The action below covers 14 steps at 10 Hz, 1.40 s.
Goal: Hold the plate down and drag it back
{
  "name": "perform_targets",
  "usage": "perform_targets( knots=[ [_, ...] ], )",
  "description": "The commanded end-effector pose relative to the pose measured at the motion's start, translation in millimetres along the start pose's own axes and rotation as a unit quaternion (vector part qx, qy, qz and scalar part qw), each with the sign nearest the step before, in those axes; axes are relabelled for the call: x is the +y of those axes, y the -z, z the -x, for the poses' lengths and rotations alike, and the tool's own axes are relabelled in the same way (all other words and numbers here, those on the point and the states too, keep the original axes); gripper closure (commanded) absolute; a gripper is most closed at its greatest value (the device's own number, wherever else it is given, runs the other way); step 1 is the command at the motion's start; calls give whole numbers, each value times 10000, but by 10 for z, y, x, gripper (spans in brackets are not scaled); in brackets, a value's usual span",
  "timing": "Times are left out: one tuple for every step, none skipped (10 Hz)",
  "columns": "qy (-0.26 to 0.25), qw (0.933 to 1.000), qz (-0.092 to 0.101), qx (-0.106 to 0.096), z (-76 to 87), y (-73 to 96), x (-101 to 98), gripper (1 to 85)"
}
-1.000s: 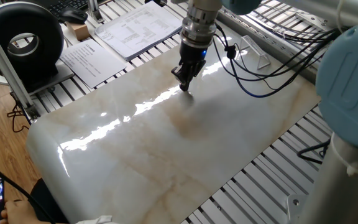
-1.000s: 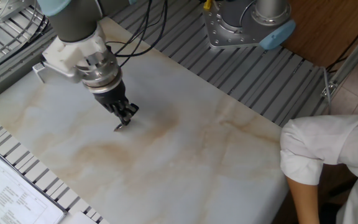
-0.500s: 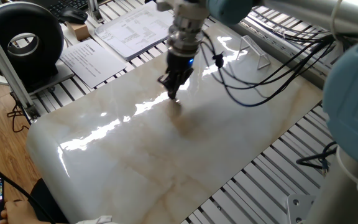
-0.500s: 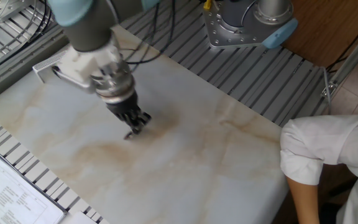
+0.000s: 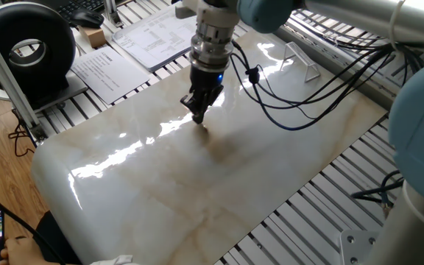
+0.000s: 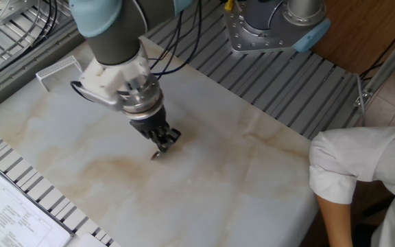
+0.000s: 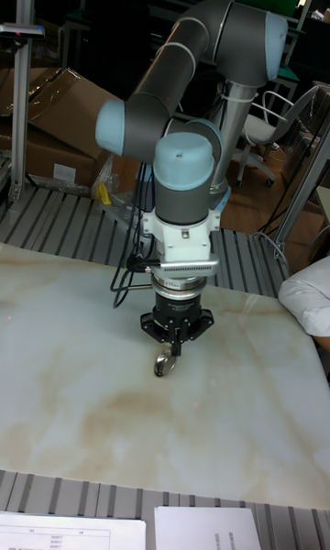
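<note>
The plate [image 7: 165, 363] is a tiny shiny silver disc on the glossy marble slab [image 7: 73, 394], and it looks tilted under the fingertips. My gripper [image 7: 175, 349] points down at a slight tilt, its fingers shut together, with the tips pressing on the plate's rim. In the other fixed view the plate [image 6: 155, 156] shows as a small glint just below the gripper [image 6: 162, 145], near the slab's [image 6: 238, 192] middle. In one fixed view the gripper [image 5: 199, 118] hides most of the plate, and I cannot make the plate out on the slab [image 5: 197, 191].
A clear plastic stand [image 5: 301, 62] sits on the slab's far corner; it is also in the other fixed view [image 6: 57, 71]. Papers [image 5: 160, 33] and a black round device [image 5: 28, 46] lie beyond one edge. A person's white sleeve [image 6: 362, 168] reaches over the slab's corner. Loose cables [image 5: 285, 110] hang from the wrist.
The gripper has slid across the slab with the plate under its tips, away from the clear stand's corner and towards the slab's middle. Its fingers stay shut.
</note>
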State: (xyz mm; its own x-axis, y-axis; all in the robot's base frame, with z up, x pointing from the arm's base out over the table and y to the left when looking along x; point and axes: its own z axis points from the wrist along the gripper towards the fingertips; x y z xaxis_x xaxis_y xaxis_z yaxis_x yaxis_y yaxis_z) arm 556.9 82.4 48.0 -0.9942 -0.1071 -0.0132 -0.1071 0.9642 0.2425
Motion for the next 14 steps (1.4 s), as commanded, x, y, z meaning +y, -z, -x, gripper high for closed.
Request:
perform_targets(
  knots=[
    [-149,9998,38,-80,42,-89,288,847],
    [-141,9999,22,-86,55,-109,283,847],
    [-103,9999,-9,-83,63,-139,255,847],
    [-95,9999,-3,-107,83,-163,253,847],
    [-118,9999,-11,-114,90,-179,248,847],
    [-227,9997,-64,-26,45,-189,223,847],
    [-236,9996,-176,14,18,-175,179,800],
    [-168,9996,-214,27,4,-141,192,540],
    [-145,9996,-230,14,9,-111,214,467],
    [-98,9997,-217,-9,14,-88,228,463],
    [-75,9997,-218,-16,10,-52,223,463],
    [-7,9997,-244,28,-28,34,178,490],
    [67,9996,-252,93,-104,157,111,520],
    [179,9993,-306,150,-218,306,-24,570]
  ],
)
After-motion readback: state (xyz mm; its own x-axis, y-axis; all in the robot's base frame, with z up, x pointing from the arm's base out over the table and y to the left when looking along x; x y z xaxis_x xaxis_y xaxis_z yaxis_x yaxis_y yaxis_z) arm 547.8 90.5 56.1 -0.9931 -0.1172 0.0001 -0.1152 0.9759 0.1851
